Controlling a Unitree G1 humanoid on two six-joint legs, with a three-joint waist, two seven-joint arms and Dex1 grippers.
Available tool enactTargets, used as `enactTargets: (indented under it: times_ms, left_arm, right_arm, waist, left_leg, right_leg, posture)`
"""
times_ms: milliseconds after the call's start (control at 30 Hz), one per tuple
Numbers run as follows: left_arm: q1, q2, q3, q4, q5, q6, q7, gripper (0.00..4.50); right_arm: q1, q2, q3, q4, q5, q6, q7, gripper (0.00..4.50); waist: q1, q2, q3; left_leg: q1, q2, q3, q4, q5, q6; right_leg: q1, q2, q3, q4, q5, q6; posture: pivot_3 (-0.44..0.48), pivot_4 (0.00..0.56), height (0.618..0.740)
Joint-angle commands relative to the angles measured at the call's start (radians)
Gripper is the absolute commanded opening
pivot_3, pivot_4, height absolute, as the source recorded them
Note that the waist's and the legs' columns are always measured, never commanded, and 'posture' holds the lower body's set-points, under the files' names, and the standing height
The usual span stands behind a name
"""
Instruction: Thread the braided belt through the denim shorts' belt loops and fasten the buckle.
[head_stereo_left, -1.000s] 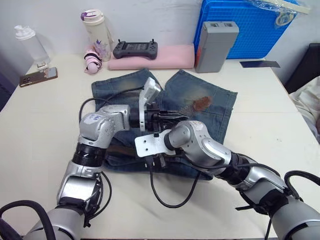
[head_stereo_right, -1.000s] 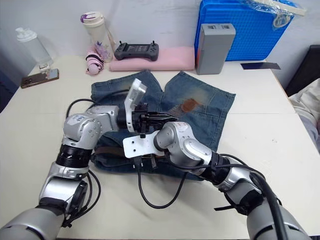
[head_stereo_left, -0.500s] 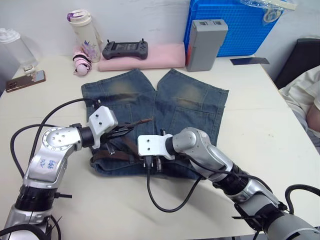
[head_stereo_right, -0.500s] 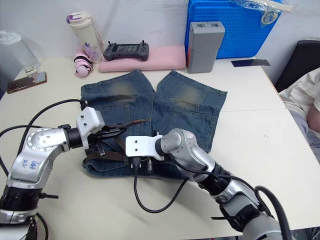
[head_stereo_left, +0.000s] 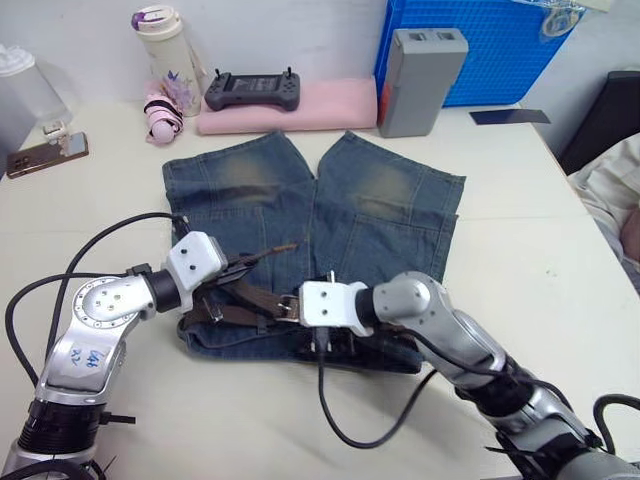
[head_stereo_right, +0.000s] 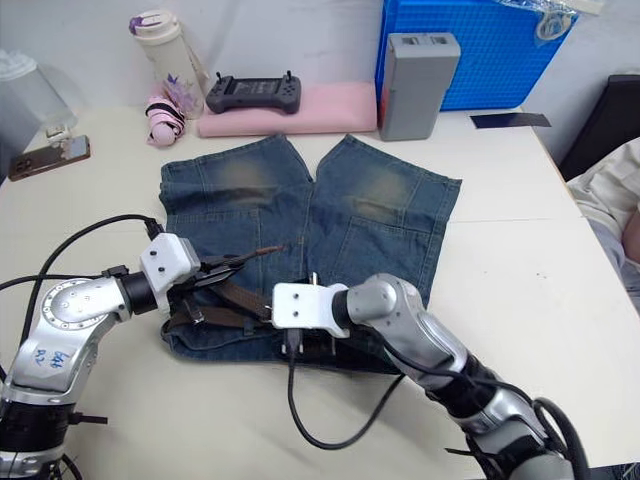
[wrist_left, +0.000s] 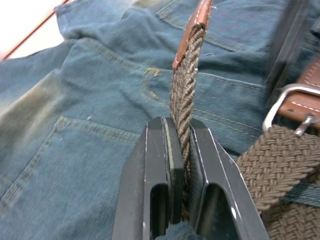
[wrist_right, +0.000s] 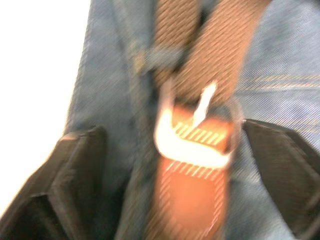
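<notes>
The denim shorts (head_stereo_left: 380, 200) lie flat on the table, waistband toward me. The braided belt (head_stereo_left: 235, 312) runs along the waistband at its left end. My left gripper (wrist_left: 181, 145) is shut on the belt a little behind its tan tip (wrist_left: 200, 15), which sticks out over the left leg. My right gripper (wrist_right: 172, 132) is open, its fingers (wrist_right: 75, 175) standing wide on either side of the silver buckle (wrist_right: 195, 135). The buckle (head_stereo_left: 288, 306) sits just left of my right wrist. A belt loop (wrist_right: 152, 62) crosses the strap beyond the buckle.
Along the back of the table stand a drinking bottle (head_stereo_left: 160, 40), a black controller (head_stereo_left: 248, 90) on a pink pad (head_stereo_left: 310, 108), a grey box (head_stereo_left: 420, 65) and a blue crate (head_stereo_left: 490, 45). A phone (head_stereo_left: 45, 157) lies far left. A person (head_stereo_left: 615, 195) sits at the right edge.
My left gripper has carried the belt tip down and to the left, from above the shorts to near the waistband. The right gripper has opened around the buckle. The camera has shifted.
</notes>
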Motion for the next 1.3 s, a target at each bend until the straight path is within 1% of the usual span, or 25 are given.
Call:
enactTargets:
  times_ms: [33, 200, 333, 467, 633, 733, 767, 833, 867, 900, 933, 967, 1000, 1100, 1300]
  left_arm:
    - [-0.032, 0.004, 0.046, -0.04, -0.052, 0.056, 0.011, 0.0]
    - [-0.043, 0.014, 0.048, -0.055, -0.073, 0.089, 0.004, 0.0]
    - [-0.043, 0.013, 0.043, -0.07, -0.081, 0.108, 0.004, 0.0]
    - [-0.042, 0.01, 0.039, -0.08, -0.084, 0.123, 0.003, 0.0]
    - [-0.037, 0.021, 0.032, -0.075, -0.079, 0.127, -0.009, 0.0]
    - [-0.031, 0.04, 0.018, -0.064, -0.064, 0.109, -0.035, 0.0]
    - [-0.027, 0.05, 0.011, -0.057, -0.054, 0.096, -0.047, 0.0]
    - [-0.015, 0.075, -0.007, -0.037, -0.03, 0.061, -0.076, 0.0]
    - [-0.012, 0.084, -0.013, -0.028, -0.021, 0.046, -0.086, 0.0]
    - [-0.008, 0.098, -0.022, -0.013, -0.006, 0.019, -0.103, 0.0]
    - [-0.006, 0.11, -0.03, 0.0, 0.009, -0.003, -0.115, 0.0]
    - [-0.003, 0.126, -0.042, 0.017, 0.028, -0.032, -0.132, 0.0]
    - [-0.002, 0.137, -0.052, 0.031, 0.043, -0.054, -0.144, 0.0]
    - [-0.009, 0.161, -0.076, 0.072, 0.074, -0.088, -0.165, 0.0]
    - [-0.029, 0.175, -0.104, 0.105, 0.095, -0.097, -0.195, 0.0]
  right_arm:
    - [0.041, -0.039, -0.007, -0.089, -0.015, -0.063, -0.035, 4.43]
    - [0.08, -0.051, 0.008, -0.11, -0.091, -0.118, -0.134, 4.43]
    - [0.099, -0.028, 0.028, -0.1, -0.181, -0.143, -0.233, 4.43]
    - [0.116, -0.017, 0.042, -0.097, -0.252, -0.152, -0.29, 4.43]
    - [0.145, 0.006, 0.03, -0.118, -0.311, -0.139, -0.337, 4.43]
    - [0.151, 0.015, 0.025, -0.122, -0.333, -0.132, -0.341, 3.62]
    - [0.151, 0.018, 0.025, -0.122, -0.338, -0.132, -0.342, 3.07]
    - [0.15, 0.024, 0.023, -0.123, -0.347, -0.131, -0.342, 2.22]
    - [0.149, 0.027, 0.022, -0.123, -0.351, -0.132, -0.342, 1.61]
    - [0.149, 0.028, 0.02, -0.123, -0.354, -0.132, -0.342, 1.21]
    - [0.15, 0.028, 0.018, -0.123, -0.356, -0.133, -0.342, 0.91]
    - [0.149, 0.029, 0.017, -0.122, -0.359, -0.133, -0.342, 0.35]
    - [0.149, 0.031, 0.017, -0.12, -0.362, -0.134, -0.342, 0.05]
    - [0.148, 0.034, 0.015, -0.116, -0.37, -0.138, -0.343, 0.04]
    - [0.147, 0.037, 0.014, -0.113, -0.385, -0.152, -0.345, 0.04]
  waist:
    - [-0.002, -0.001, 0.001]
    - [-0.001, -0.002, 0.002]
    - [0.0, -0.003, 0.002]
    - [0.0, -0.003, 0.002]
    - [0.001, -0.003, 0.002]
    - [0.001, -0.003, 0.002]
    - [0.001, -0.003, 0.002]
    - [0.0, -0.003, 0.002]
    - [0.0, -0.003, 0.002]
    - [0.0, -0.003, 0.002]
    - [0.0, -0.003, 0.002]
    - [0.001, -0.003, 0.002]
    - [0.001, -0.003, 0.002]
    - [0.001, -0.003, 0.002]
    - [0.001, -0.003, 0.002]
  left_leg:
    - [0.0, 0.0, 0.0, 0.001, 0.0, 0.0]
    - [0.0, 0.0, 0.0, 0.004, 0.001, 0.001]
    - [0.002, 0.0, 0.0, 0.006, 0.002, 0.0]
    - [0.003, 0.0, 0.0, 0.005, 0.003, -0.002]
    - [0.003, 0.0, 0.0, 0.005, 0.004, -0.002]
    - [0.003, 0.0, 0.0, 0.005, 0.004, -0.002]
    - [0.003, 0.0, 0.0, 0.006, 0.004, -0.001]
    - [0.003, 0.0, 0.0, 0.005, 0.004, -0.001]
    - [0.003, 0.0, 0.0, 0.005, 0.004, -0.001]
    - [0.003, 0.0, 0.001, 0.005, 0.004, -0.001]
    - [0.003, 0.0, 0.001, 0.005, 0.004, -0.001]
    - [0.003, 0.0, 0.001, 0.005, 0.004, -0.001]
    - [0.003, 0.0, 0.001, 0.006, 0.004, -0.001]
    - [0.003, 0.0, 0.001, 0.006, 0.004, -0.001]
    - [0.002, 0.0, 0.001, 0.006, 0.004, -0.001]
  right_leg:
    - [0.0, 0.0, -0.001, 0.0, 0.0, 0.0]
    - [0.001, -0.001, -0.001, 0.004, 0.0, 0.0]
    - [0.001, -0.001, 0.0, 0.007, 0.0, 0.0]
    - [0.001, -0.001, 0.001, 0.009, 0.0, 0.0]
    - [0.001, -0.001, 0.001, 0.009, 0.0, 0.0]
    - [0.001, -0.001, 0.001, 0.009, 0.0, 0.0]
    - [0.001, -0.001, 0.001, 0.009, 0.0, 0.0]
    - [0.001, -0.001, 0.001, 0.009, 0.0, 0.0]
    - [0.001, -0.001, 0.001, 0.009, 0.0, 0.0]
    - [0.001, -0.001, 0.001, 0.009, 0.0, 0.0]
    - [0.001, -0.001, 0.001, 0.009, 0.0, 0.0]
    - [0.001, -0.001, 0.001, 0.009, 0.0, 0.0]
    - [0.001, -0.001, 0.001, 0.009, 0.0, 0.0]
    - [0.001, -0.001, 0.001, 0.009, 0.0, 0.0]
    - [0.001, -0.001, 0.001, 0.01, 0.0, 0.0]
  posture:
    - [0.0, 0.15, 0.712]
    - [0.0, 0.15, 0.712]
    - [0.0, 0.15, 0.712]
    - [0.0, 0.15, 0.712]
    - [0.0, 0.15, 0.712]
    - [0.0, 0.15, 0.712]
    - [0.0, 0.15, 0.712]
    - [0.0, 0.15, 0.712]
    - [0.0, 0.15, 0.712]
    - [0.0, 0.15, 0.712]
    - [0.0, 0.15, 0.712]
    - [0.0, 0.15, 0.712]
    - [0.0, 0.15, 0.712]
    - [0.0, 0.15, 0.712]
    - [0.0, 0.15, 0.712]
